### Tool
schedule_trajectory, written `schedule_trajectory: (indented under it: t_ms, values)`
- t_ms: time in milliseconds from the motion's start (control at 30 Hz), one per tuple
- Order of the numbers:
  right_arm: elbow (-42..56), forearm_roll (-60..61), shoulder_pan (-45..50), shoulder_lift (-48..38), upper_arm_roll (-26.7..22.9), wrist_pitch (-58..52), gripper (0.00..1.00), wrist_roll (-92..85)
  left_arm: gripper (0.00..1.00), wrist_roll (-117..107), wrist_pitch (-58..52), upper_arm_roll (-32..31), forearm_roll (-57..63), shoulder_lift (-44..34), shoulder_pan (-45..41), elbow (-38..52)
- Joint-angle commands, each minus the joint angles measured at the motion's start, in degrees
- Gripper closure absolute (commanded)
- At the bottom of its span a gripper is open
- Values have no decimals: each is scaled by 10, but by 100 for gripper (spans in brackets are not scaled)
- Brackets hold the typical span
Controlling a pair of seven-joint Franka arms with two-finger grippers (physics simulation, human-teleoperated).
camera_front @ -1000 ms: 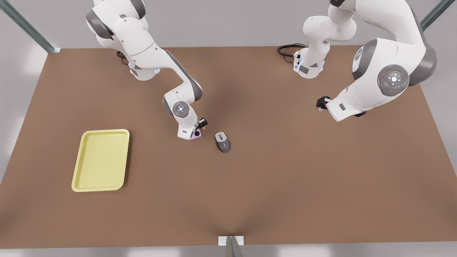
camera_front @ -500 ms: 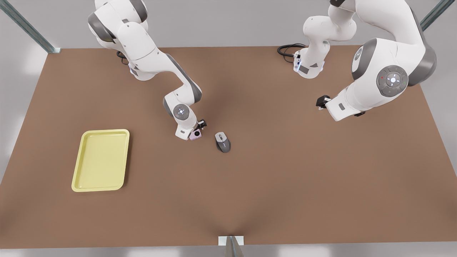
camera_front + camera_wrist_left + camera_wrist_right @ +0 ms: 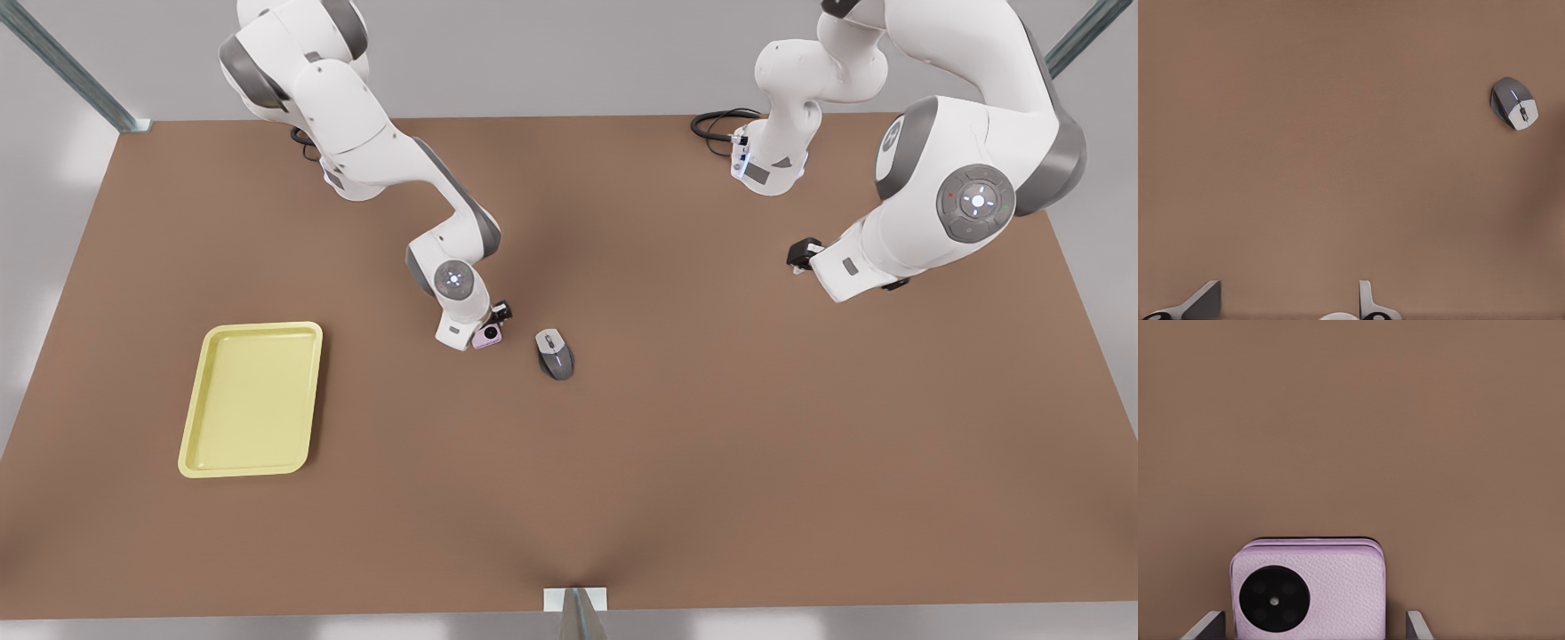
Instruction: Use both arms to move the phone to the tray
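1. Phone point(image 3: 1313, 587) lies flat on the brown table point(image 3: 711, 462), just beside the grey mouse point(image 3: 555, 353) and well apart from the tray point(image 3: 191, 444).
2. My right gripper point(image 3: 494, 322) is over it, fingers spread either side, not yet clamped.
3. My left gripper point(image 3: 803, 256) waits open, far off on the front view's right.
4. I judge this the grasp step: next I close squarely, then lift.
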Motion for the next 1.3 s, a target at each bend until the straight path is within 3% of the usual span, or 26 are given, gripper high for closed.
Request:
schedule_trajectory:
  t_ms: [0,100,367,600,867,1033,1200,1267]
  values:
    - [1,0,1,0,0,1,0,17,0,0,0,0,0,-1,0,-1]
    - [2,0,2,1,0,1,0,17,0,-1,-4,-1,-1,-2,0,0]
    - [3,0,2,5,0,7,23,17,0,-1,-4,-3,-1,-1,0,-1]
    - [16,0,-7,-27,-2,-19,23,11,0,0,-4,-3,-1,0,0,-1]
    - [9,-1,-283,-149,-3,-196,28,-261,0,-39,-10,-2,0,-1,0,0]
    - [-14,-44,-495,-120,-4,-117,28,-515,0,-122,9,8,35,25,0,38]
    - [21,-50,-512,-11,-16,33,27,-556,0,-125,5,6,37,20,0,38]
    - [62,-50,-509,26,-17,31,22,-548,0,-126,4,4,38,18,0,38]
